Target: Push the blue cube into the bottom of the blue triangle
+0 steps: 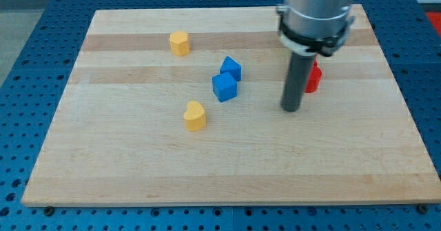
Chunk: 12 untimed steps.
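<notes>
Blue cube (224, 87) already touches the blue triangle (231, 68) near the board's centre. With no gripper fitted, the tip (291, 109) rests well apart toward the right edge, beside a red block (313, 78). Any off-centre push could knock the pair apart.

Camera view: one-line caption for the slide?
Blue cube touching blue triangle mid-board; my tip to their right, beside a red block; two yellow blocks on the left.

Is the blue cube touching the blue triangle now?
Touching. In the camera view the blue cube sits directly against the lower edge of the blue triangle, with no wood visible between them. My tip stands apart, to their right.
</notes>
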{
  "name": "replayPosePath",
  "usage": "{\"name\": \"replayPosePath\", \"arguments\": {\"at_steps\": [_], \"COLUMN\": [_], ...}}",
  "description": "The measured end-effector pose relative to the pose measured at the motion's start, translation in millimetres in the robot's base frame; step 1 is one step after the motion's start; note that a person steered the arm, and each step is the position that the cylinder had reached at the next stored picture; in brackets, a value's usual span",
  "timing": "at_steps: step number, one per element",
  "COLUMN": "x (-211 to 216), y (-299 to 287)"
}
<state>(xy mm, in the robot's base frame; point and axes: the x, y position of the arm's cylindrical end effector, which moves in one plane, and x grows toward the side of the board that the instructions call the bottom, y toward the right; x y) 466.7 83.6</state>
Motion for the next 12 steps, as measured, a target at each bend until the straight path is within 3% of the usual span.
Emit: {"name": "replayPosePath", "arguments": {"at_steps": [4, 12], "x": [-2, -43], "y": [-101, -83]}}
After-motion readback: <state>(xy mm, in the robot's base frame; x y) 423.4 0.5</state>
